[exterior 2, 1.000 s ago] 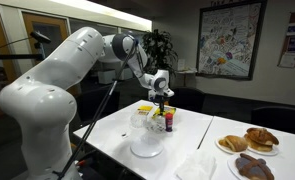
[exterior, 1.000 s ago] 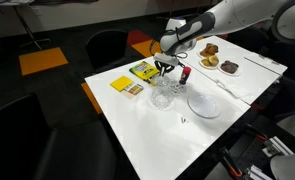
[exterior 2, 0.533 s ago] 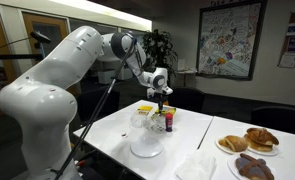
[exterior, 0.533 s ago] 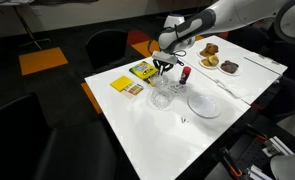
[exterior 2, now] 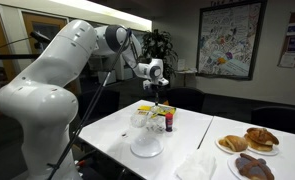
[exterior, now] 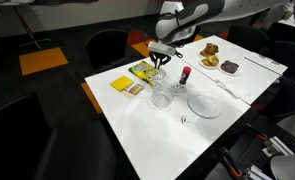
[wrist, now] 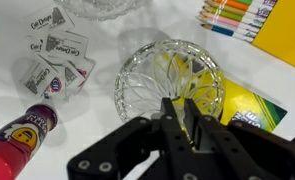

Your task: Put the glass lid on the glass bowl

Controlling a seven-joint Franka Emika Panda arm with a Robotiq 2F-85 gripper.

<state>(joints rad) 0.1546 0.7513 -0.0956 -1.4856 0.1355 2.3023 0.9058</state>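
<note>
1. The glass lid (wrist: pixel 147 78), a round cut-glass piece with a ray pattern, is hanging clear of the white tabletop (exterior: pixel 157 138). In the wrist view it is filling the middle of the picture and overlapping a yellow-and-green box (wrist: pixel 249 108) lying beneath it.
2. The glass bowl (wrist: pixel 105 8) is standing on the tabletop at the top edge of the wrist view, apart from the lid, with only part of it showing there.
3. A white plate (exterior: pixel 204 104) is sitting near the middle of the tabletop. Croissants (exterior 2: pixel 255 136) and darker pastries (exterior 2: pixel 249 166) are lying plated at one end.
4. Small white packets (wrist: pixel 55 58) are lying in a loose heap beside the lid, their print appearing to read "Cafe Delight".
5. A box of coloured pencils (wrist: pixel 242 22) is lying at the upper right of the wrist view. A red bottle (wrist: pixel 22 135) with a yellow label is standing at the lower left. The print on the bottle and on the yellow-and-green box is too blurred to read.
6. The gripper (wrist: pixel 180 106) is coming in from the bottom of the wrist view, its fingers (wrist: pixel 168 110) drawn narrow, almost together, pinching the lid at its centre.
7. In both exterior views the arm is holding the gripper above the tabletop, over the end where the yellow boxes are lying.
</note>
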